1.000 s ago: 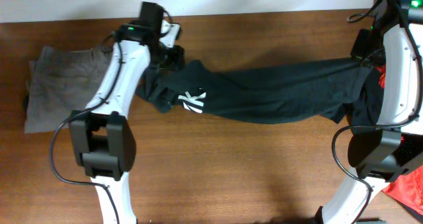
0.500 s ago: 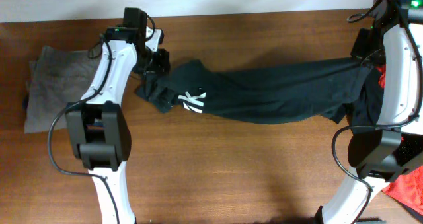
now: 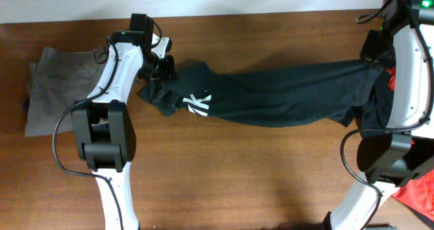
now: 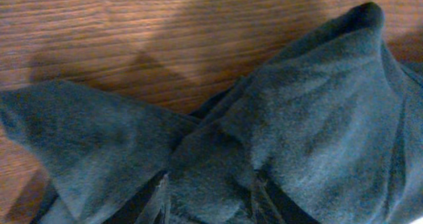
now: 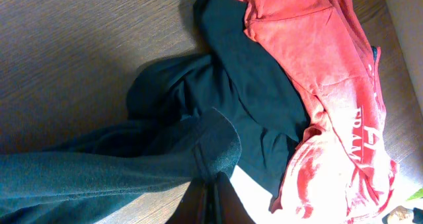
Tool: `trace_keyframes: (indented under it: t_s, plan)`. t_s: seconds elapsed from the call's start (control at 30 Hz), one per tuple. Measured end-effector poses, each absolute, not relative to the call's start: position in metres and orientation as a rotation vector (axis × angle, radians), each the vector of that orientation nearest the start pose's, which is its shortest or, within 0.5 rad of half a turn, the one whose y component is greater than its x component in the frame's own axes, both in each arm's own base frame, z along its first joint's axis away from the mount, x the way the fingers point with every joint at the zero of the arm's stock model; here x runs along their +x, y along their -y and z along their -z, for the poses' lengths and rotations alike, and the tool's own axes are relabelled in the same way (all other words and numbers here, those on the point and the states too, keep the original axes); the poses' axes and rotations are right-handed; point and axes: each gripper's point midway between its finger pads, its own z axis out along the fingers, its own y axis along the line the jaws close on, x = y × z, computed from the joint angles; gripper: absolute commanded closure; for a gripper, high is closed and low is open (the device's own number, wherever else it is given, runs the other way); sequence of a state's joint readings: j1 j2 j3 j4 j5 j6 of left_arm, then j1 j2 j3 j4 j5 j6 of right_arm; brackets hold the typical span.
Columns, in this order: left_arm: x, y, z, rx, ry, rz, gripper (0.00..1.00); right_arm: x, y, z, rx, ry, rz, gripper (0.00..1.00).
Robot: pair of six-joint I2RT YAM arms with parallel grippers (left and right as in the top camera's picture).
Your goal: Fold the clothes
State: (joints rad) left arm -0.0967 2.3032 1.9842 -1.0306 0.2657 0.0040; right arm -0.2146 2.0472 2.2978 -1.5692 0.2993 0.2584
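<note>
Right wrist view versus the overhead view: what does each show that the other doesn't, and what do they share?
Only the right wrist view shows the white lettering on the red garment. Only the overhead view shows the grey garment at the table's left end and the dark garment's white logo. Both show the dark garment and the wooden table.

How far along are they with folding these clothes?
Roughly midway, it seems. Done: the grey garment at the left end of the table looks already folded flat. In hand: the black garment is stretched out, with the left gripper open over one end and the right gripper pinching the other, not yet folded. Left: the red garment lies crumpled at the right.
</note>
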Motion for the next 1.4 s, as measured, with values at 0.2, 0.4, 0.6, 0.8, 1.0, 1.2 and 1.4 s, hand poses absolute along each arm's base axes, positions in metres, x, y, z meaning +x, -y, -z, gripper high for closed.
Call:
trace_keyframes:
  t_s: [0.2,0.4,0.6,0.8,1.0,1.2,1.4]
  plan:
    - [0.488,0.098,-0.056,0.197,-2.916,0.444,0.42,0.403,0.14,-0.236,0.721,-2.762,0.422,0.96]
    - [0.487,0.102,-0.057,0.207,-2.915,0.457,0.65,0.402,0.14,-0.236,0.721,-2.762,0.422,0.96]
    - [0.481,0.111,-0.055,0.235,-2.934,0.465,1.0,0.402,0.139,-0.236,0.721,-2.763,0.422,0.96]
    - [0.477,0.118,-0.051,0.248,-2.952,0.484,1.0,0.402,0.14,-0.236,0.722,-2.763,0.422,0.96]
    - [0.468,0.116,-0.058,0.235,-2.993,0.502,0.95,0.402,0.14,-0.236,0.722,-2.763,0.422,0.96]
    - [0.476,0.09,-0.078,0.1,-2.988,0.497,0.54,0.402,0.139,-0.236,0.722,-2.763,0.422,0.96]
    - [0.465,0.038,-0.08,-0.312,-3.055,0.515,0.48,0.402,0.139,-0.236,0.722,-2.763,0.422,0.96]
